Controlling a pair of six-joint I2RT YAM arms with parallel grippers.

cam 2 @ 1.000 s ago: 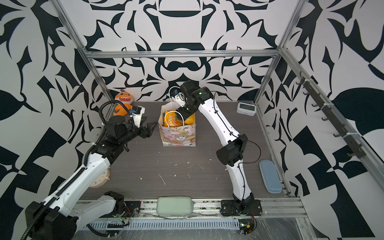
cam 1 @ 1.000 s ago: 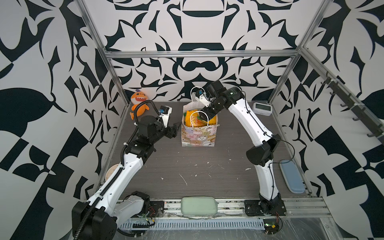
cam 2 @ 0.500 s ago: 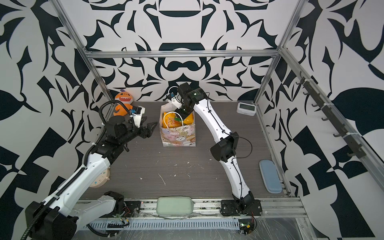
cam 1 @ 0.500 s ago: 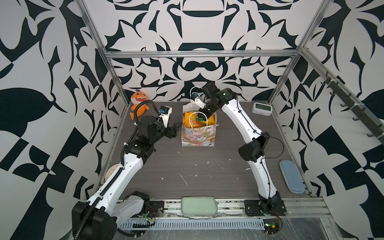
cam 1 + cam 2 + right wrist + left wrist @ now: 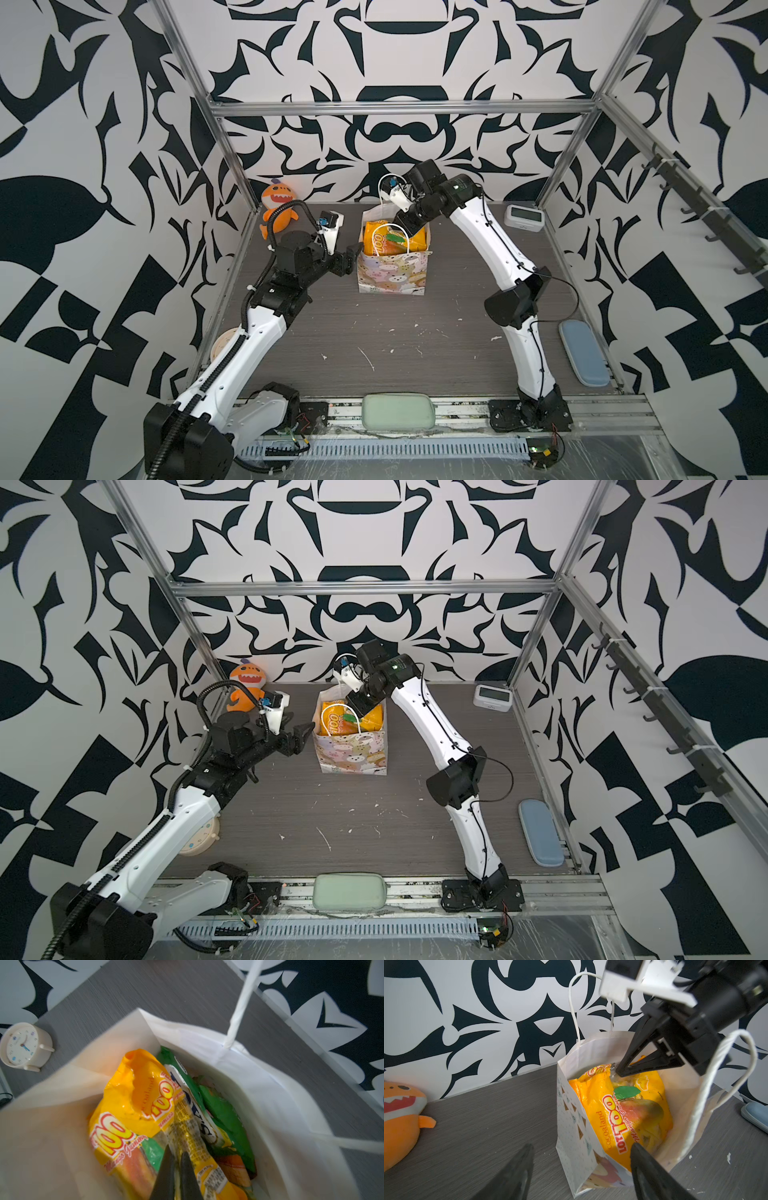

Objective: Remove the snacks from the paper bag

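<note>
The paper bag stands upright at the middle back of the table, with its mouth open. Snacks fill it: a yellow-orange packet lies on top, and green packets sit beside it. My right gripper reaches down into the bag's mouth and is shut on the top edge of the yellow packet. My left gripper hovers open at the bag's left side. Its fingers point toward the bag without touching it.
An orange plush shark sits at the back left. A white digital clock is at the back right, and a blue case lies along the right edge. At the front edge lies a green pouch. A round alarm clock stands under my left arm.
My right gripper has closed on the yellow packet. The left arm has not moved.
</note>
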